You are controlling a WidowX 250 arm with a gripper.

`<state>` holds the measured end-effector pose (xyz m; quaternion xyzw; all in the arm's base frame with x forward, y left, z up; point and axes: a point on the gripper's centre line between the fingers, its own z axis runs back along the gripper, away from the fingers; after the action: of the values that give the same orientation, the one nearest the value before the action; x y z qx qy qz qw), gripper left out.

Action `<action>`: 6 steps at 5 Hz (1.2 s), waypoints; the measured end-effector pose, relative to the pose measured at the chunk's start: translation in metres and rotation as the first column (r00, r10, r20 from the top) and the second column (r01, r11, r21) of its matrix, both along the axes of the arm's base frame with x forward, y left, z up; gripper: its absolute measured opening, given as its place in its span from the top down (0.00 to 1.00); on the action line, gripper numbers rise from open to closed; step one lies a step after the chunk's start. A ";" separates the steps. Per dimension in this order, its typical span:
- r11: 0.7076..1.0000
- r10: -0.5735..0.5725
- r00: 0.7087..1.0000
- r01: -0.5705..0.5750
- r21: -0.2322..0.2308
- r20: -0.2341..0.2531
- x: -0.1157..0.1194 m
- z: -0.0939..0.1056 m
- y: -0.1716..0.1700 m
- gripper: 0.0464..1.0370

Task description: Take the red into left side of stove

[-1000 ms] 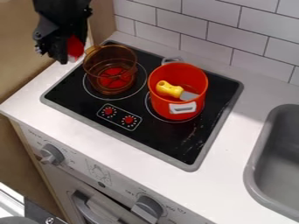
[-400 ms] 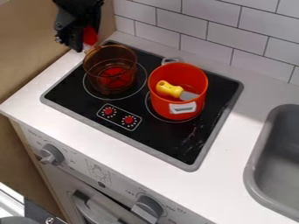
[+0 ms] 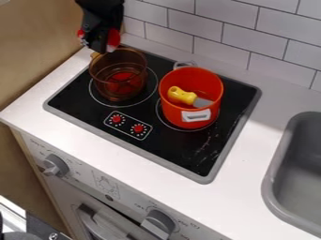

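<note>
Red piece (image 3: 113, 38) pinched in the gripper (image 3: 100, 47) – pokes out both sides, long axis seemingly crosswise. It's above the amber pot's (image 3: 117, 70) back rim – likely needs forward, then down.

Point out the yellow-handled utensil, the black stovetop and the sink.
Yellow-handled utensil (image 3: 181, 95): camera view, on its yellow handle.
Black stovetop (image 3: 179, 147): camera view, on its bare surface before the orange-red pot (image 3: 173, 115).
Sink (image 3: 271, 169): camera view, on its grey rim.
</note>
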<state>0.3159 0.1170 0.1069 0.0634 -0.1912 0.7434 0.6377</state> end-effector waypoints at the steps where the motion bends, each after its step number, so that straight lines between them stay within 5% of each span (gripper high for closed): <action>1: 1.000 -0.002 1.000 0.002 0.007 0.018 0.004 0.001 -0.004 0.42; 2: 1.000 0.000 1.000 0.000 0.008 0.020 0.003 0.000 -0.006 0.13; 3: 1.000 -0.002 1.000 0.002 0.005 0.015 0.003 0.000 -0.007 0.04; 6: 0.999 -0.023 0.999 0.022 -0.026 -0.042 -0.017 0.007 -0.013 0.04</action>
<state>0.2984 0.1040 0.1143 0.0689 -0.1687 0.7371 0.6507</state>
